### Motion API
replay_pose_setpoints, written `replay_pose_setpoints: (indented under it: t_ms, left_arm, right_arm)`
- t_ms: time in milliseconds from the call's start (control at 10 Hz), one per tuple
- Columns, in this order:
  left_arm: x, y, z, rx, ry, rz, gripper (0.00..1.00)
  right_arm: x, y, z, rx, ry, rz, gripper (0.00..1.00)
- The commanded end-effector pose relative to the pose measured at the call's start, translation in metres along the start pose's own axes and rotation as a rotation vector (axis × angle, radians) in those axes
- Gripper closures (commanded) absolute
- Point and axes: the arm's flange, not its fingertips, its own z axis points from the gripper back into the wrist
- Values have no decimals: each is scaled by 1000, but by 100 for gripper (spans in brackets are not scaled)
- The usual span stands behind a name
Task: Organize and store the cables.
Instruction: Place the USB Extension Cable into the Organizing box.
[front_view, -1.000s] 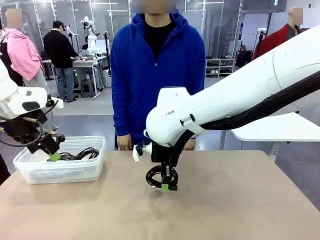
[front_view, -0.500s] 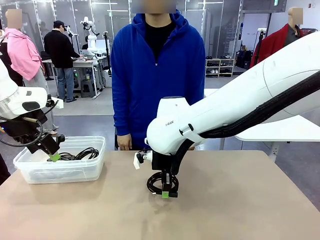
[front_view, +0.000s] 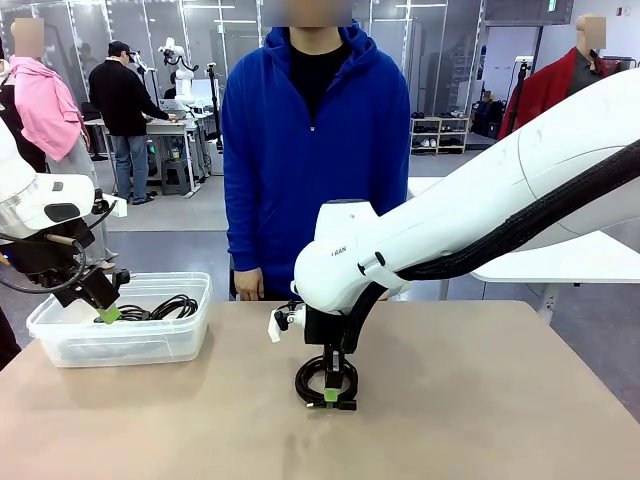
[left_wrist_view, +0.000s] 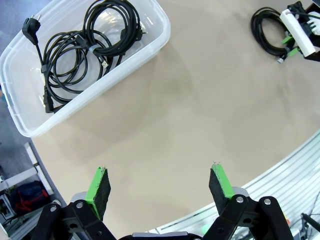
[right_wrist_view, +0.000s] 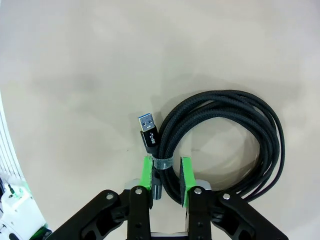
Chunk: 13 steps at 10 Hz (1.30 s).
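The right gripper (front_view: 338, 393) has lowered the coiled black braided cable (right_wrist_view: 225, 145) onto mid-table, pads loosening around it; the clear plastic bin (left_wrist_view: 150, 42), far left, holds others.

A robotics laboratory with several work stations

A tan table (front_view: 480, 400) is shared by white robot arms and a person in a blue hoodie (front_view: 300, 150); behind, another workbench (front_view: 165, 125) with equipment, a shoe shelf (front_view: 440, 133) and glass partitions (front_view: 90, 30) are seen.

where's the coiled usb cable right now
The coiled usb cable lies on the table near its middle, in front of the person, between the right end effector's pads.
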Motion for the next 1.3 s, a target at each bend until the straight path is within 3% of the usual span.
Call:
replay_pose_setpoints:
  t_ms: [0, 300, 400, 800, 1200]
  left_arm:
    - [-1, 0, 0, 4, 2, 4, 0]
    - [-1, 0, 0, 4, 2, 4, 0]
    - [-1, 0, 0, 4, 2, 4, 0]
    - [-1, 0, 0, 4, 2, 4, 0]
    - [-1, 0, 0, 4, 2, 4, 0]
  right_arm:
    - [2, -1, 1, -3, 6, -26, 46]
    - [-1, 6, 8, -10, 6, -19, 7]
    - [-3, 9, 10, -11, 8, -16, 0]
    - [-6, 16, 20, -24, 16, -35, 0]
    - [-33, 23, 70, -31, -38, -79, 0]
